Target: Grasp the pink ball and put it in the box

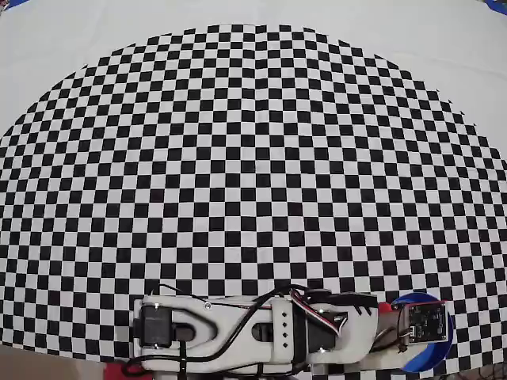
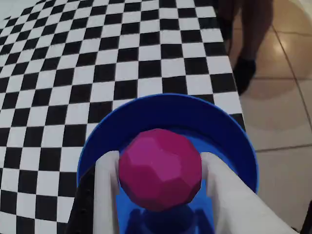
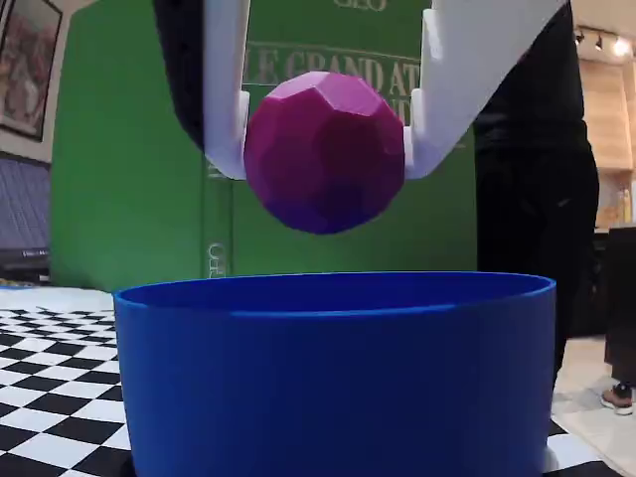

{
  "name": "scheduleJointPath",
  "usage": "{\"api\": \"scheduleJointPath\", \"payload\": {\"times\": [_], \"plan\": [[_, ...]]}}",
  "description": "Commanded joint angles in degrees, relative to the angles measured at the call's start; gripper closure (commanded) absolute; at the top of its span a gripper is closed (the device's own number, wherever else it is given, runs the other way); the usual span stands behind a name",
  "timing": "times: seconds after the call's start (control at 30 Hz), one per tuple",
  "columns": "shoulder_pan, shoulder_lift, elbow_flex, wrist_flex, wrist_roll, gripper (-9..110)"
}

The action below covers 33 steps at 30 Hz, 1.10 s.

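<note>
In the fixed view the white gripper [image 3: 325,149] squeezes the pink ball [image 3: 324,151], one finger [image 3: 227,89] pressing its left side, the other its right. The ball hangs in the air right above the blue box [image 3: 333,373], not touching it.

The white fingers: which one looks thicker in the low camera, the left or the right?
In the fixed view, the right finger looks thicker and slants outward; the left finger is thin and straight. Both press the pink ball above the box.
</note>
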<state>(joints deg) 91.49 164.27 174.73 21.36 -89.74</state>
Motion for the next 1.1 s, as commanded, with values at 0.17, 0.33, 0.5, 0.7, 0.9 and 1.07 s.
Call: {"api": "scheduleJointPath", "payload": {"times": [0.17, 0.33, 0.5, 0.7, 0.9, 1.07], "plan": [[0.70, -0.88, -0.18, -0.62, 0.44, 101], [0.79, -2.02, -0.35, -1.23, 0.35, 101], [0.79, -3.25, -0.70, -2.55, 0.26, 101], [0.70, -3.25, -0.53, -2.81, 0.18, 101], [0.70, -3.25, -0.44, -3.08, 0.18, 101], [0.70, -3.25, -0.44, -3.16, 0.18, 101]]}}
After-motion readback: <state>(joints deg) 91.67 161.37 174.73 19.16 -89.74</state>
